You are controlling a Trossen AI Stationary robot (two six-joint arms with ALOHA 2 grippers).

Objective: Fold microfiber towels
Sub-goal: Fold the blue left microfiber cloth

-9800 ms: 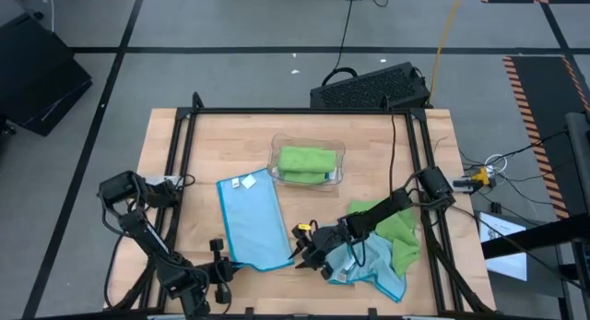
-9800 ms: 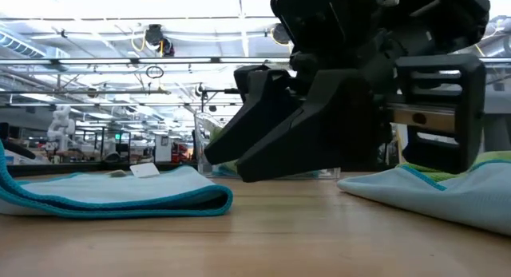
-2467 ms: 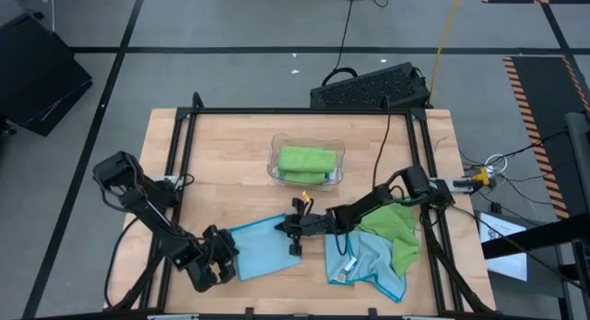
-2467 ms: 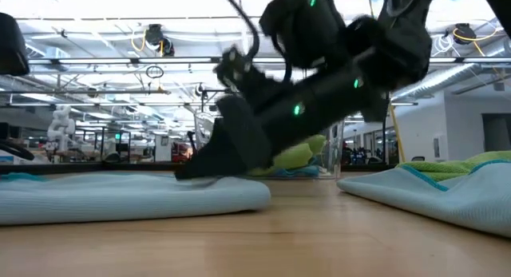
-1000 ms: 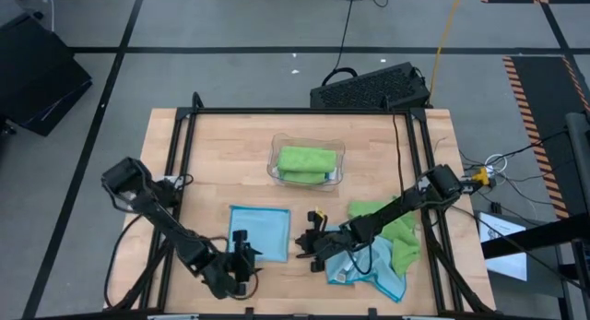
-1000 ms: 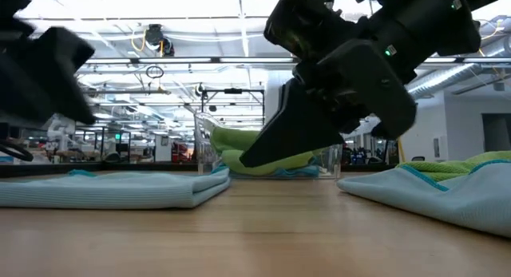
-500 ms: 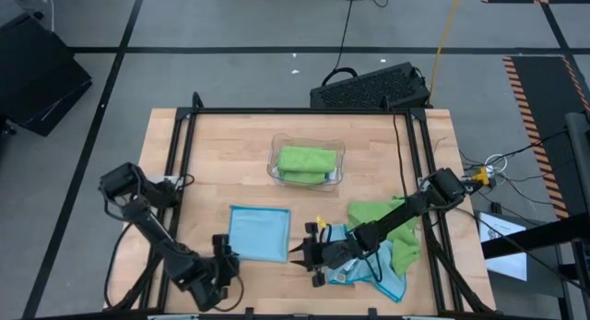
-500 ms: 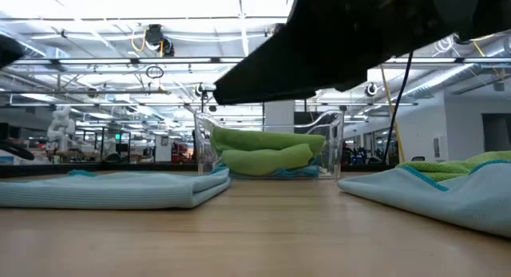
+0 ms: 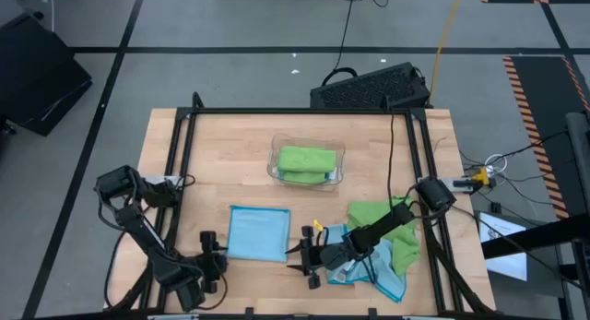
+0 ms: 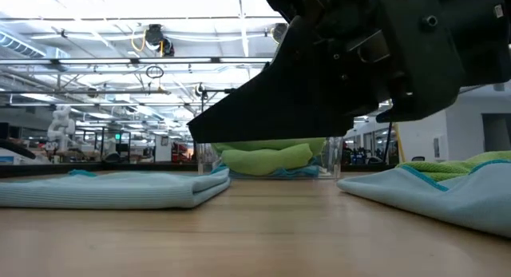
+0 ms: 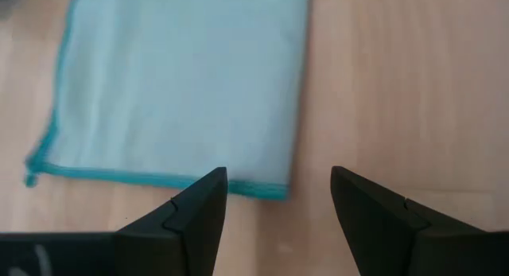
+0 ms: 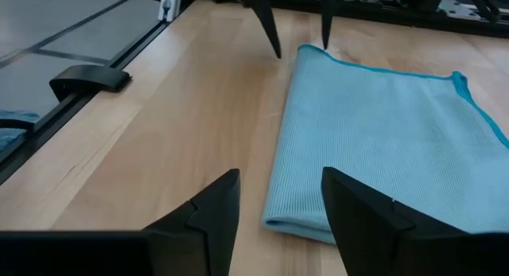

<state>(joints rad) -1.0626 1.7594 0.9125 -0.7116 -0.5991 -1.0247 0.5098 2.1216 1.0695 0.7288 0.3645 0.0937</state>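
The folded light blue towel (image 9: 258,234) lies flat near the table's (image 9: 369,140) front middle. At its eight o'clock the left gripper (image 9: 210,253) hangs with fingers spread wide, empty; at its four o'clock the right gripper (image 9: 303,256) points at it, fingers parted, holding nothing. A clear plastic tray (image 9: 337,166) with a green towel (image 9: 305,161) sits at twelve o'clock.

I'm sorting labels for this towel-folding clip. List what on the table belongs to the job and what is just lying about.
Belongs to the job:
- folded blue towel
- heap of unfolded towels, green and blue
- green towel in the tray
- left gripper, open
- right gripper, open

Just lying about:
- clear plastic tray
- black keyboard beyond the table
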